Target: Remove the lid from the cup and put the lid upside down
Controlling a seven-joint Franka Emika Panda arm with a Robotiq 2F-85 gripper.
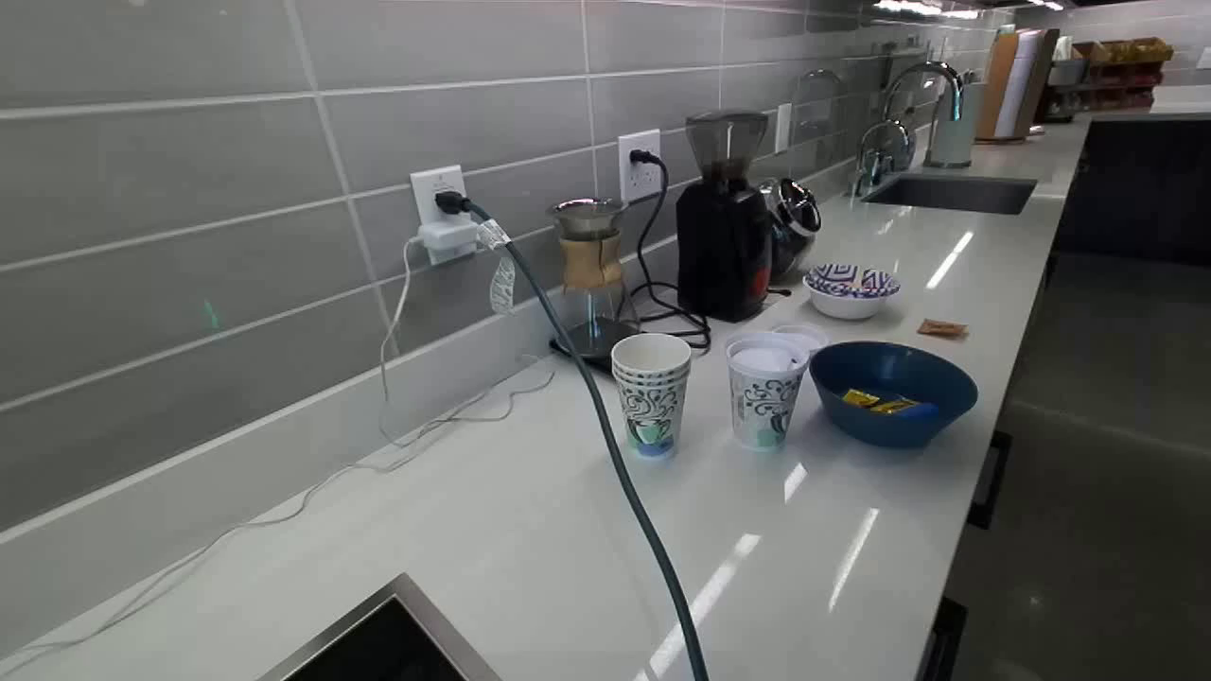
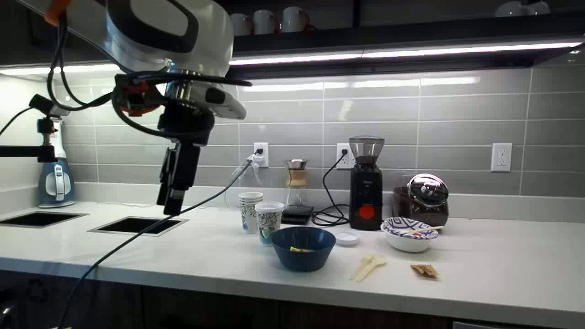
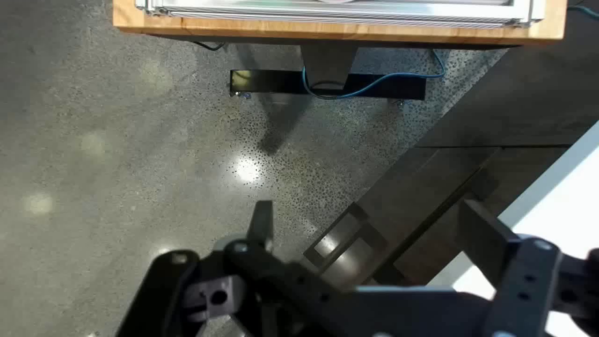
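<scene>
The white paper cup with a dark and teal pattern stands upright on the counter, also in an exterior view. A white lid covers its mouth; it also shows in an exterior view. Another round white lid lies flat on the counter behind the blue bowl, partly hidden in an exterior view. My gripper hangs in the air, pointing down, left of the cups and apart from them. In the wrist view my gripper is open, with nothing between its fingers.
A cup stack stands beside the cup. A dark blue bowl holds yellow packets. A thick cable crosses the counter. A carafe, grinder, patterned bowl and wooden cutlery are around. The wrist view shows floor.
</scene>
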